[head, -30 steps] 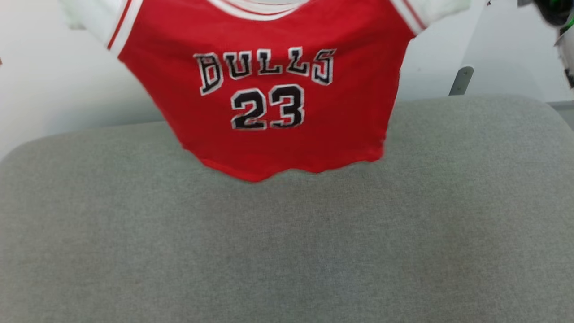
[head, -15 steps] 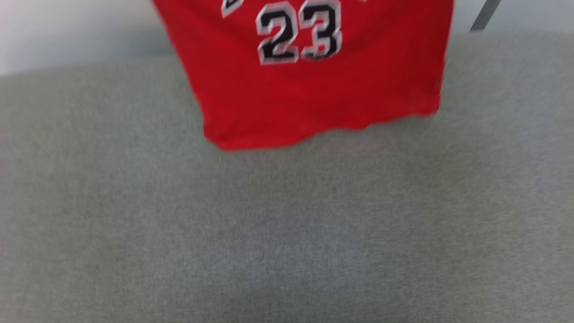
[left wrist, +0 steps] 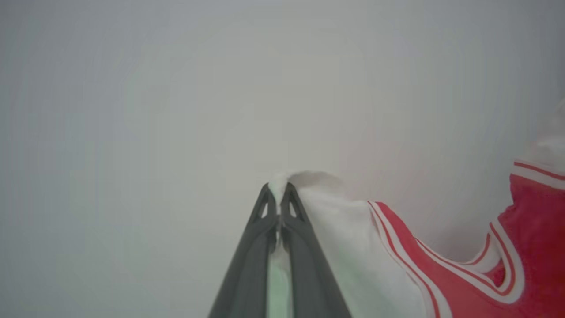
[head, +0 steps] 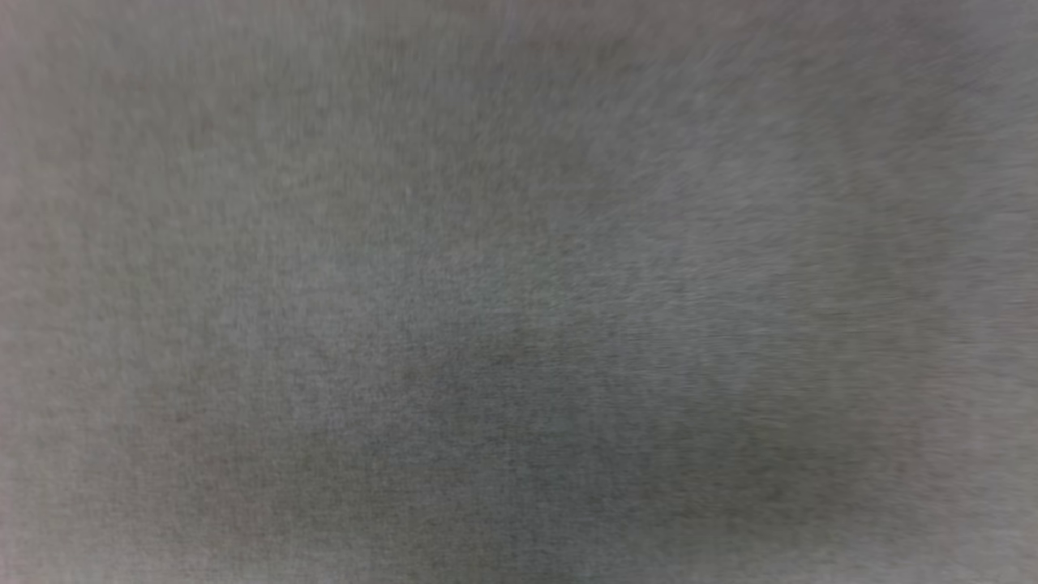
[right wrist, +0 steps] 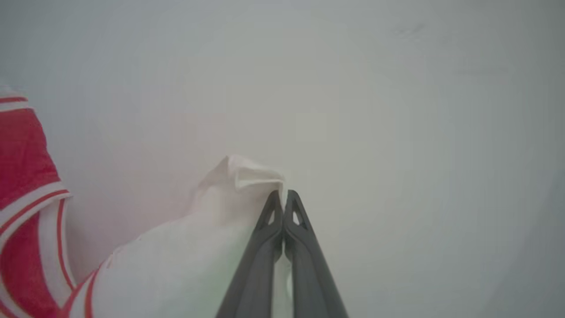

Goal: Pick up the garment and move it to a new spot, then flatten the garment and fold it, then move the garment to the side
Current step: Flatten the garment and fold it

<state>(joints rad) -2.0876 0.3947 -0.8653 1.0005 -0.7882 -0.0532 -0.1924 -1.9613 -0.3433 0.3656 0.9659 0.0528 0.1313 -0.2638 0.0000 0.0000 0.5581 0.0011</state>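
Before a pale wall (left wrist: 132, 88) the garment (left wrist: 538, 229) hangs, left gripper (left wrist: 278, 189) pinching one white sleeve tip, right gripper (right wrist: 282, 195) pinching the other; such thin bites may slip if the cloth is pulled taut, dropping it crumpled onto the grey cushion (head: 519, 324)

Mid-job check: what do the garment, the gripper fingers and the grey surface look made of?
Garment: soft matte cloth, likely knit; it drapes and puckers where pinched. Left gripper fingers: dark matte plastic, apparently; moulded triangular cut-outs near tips. Grey surface: fabric-like, faint weave texture, though blurred.
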